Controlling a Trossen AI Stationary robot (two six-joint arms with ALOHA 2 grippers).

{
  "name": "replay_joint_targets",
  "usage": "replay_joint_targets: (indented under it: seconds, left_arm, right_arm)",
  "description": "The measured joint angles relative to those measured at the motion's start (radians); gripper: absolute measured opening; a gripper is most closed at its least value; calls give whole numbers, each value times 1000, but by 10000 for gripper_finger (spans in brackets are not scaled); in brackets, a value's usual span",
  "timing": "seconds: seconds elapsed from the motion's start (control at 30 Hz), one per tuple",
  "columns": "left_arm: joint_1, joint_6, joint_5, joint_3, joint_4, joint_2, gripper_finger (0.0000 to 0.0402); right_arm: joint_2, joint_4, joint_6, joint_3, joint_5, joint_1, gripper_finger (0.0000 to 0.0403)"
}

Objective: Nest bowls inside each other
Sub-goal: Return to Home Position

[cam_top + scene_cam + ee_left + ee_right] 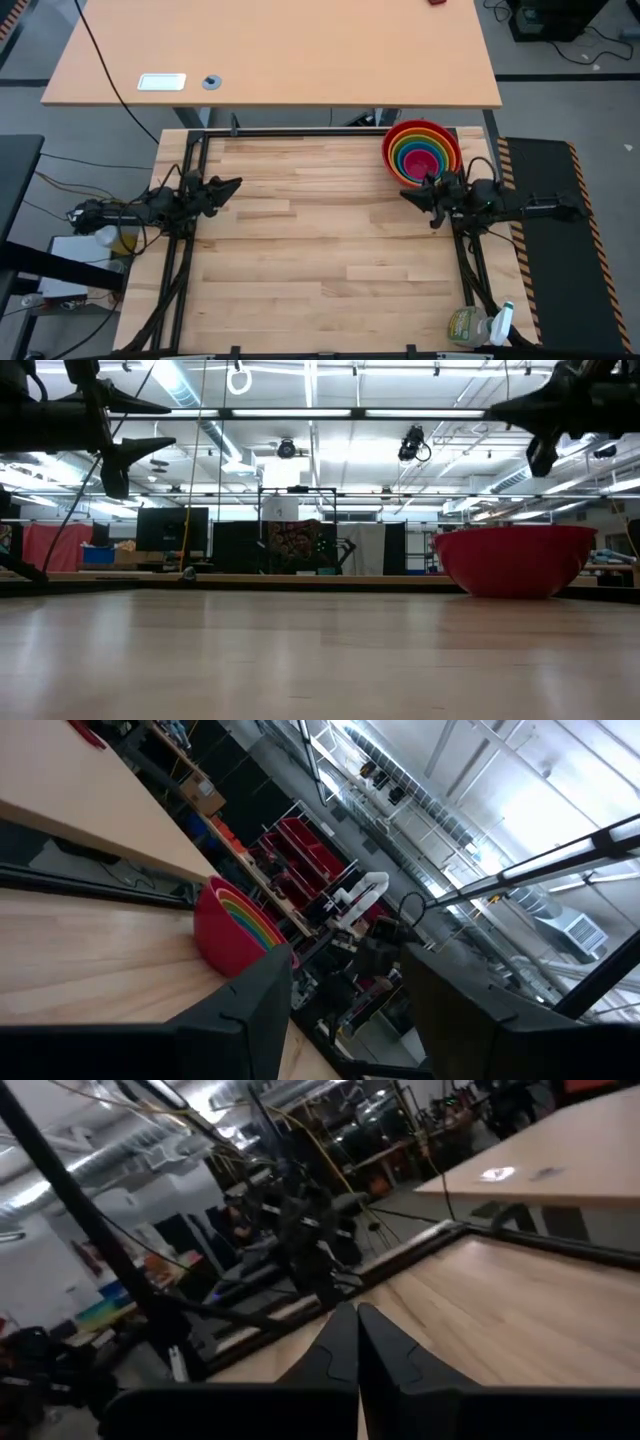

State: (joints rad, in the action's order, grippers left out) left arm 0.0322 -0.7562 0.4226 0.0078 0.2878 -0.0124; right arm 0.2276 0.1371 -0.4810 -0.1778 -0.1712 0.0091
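The bowls [421,150] sit nested as one stack at the table's far right: red outermost, then orange, lime green, blue, with pink at the centre. The red bowl [514,559] rests on its base on the wood; the stack also shows in the left wrist view [236,926]. My right gripper [408,194] hovers just on the near side of the stack, raised above the table, shut and holding nothing; its fingertips meet in its wrist view [357,1342]. My left gripper [236,184] waits at the table's left edge, raised, open [345,1010].
A spray bottle [478,326] lies at the table's near right corner. A tan desk [270,50] stands beyond the far edge. A black frame rail [300,132] runs along the far edge. Bare wood spans the middle of the table [320,240].
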Motion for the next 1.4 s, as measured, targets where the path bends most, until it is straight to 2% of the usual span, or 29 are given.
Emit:
replay_joint_targets:
  seconds: [0.17, 0.33, 0.63, 0.87, 1.17, 1.23, 1.33, 1.4]
  left_arm:
    - [0, 18, 0, 0, 0, 0, 192]
    - [0, 38, 25, 0, -4, 0, 192]
    - [-26, -1, 55, 0, -84, 0, 192]
    - [-31, -35, 79, 0, -171, 0, 192]
    - [-29, 131, 62, -1, -217, -1, 192]
    - [-29, 233, 62, -1, -217, -1, 192]
    - [-29, 478, 62, -1, -218, -1, 192]
    - [-29, 581, 62, -1, -218, -1, 192]
  right_arm:
    - [0, 59, -22, 75, -53, 30, 1]
    - [-1, 238, -8, 162, -66, 26, 1]
    - [0, 238, 38, 172, -46, 8, 3]
    - [0, 194, 38, 172, -95, 7, 34]
    - [0, 102, 224, 172, -94, 7, 39]
    - [0, 87, 309, 172, -111, 7, 40]
    - [0, 72, 458, 172, -124, 7, 40]
    - [0, 72, 495, 172, -119, 7, 40]
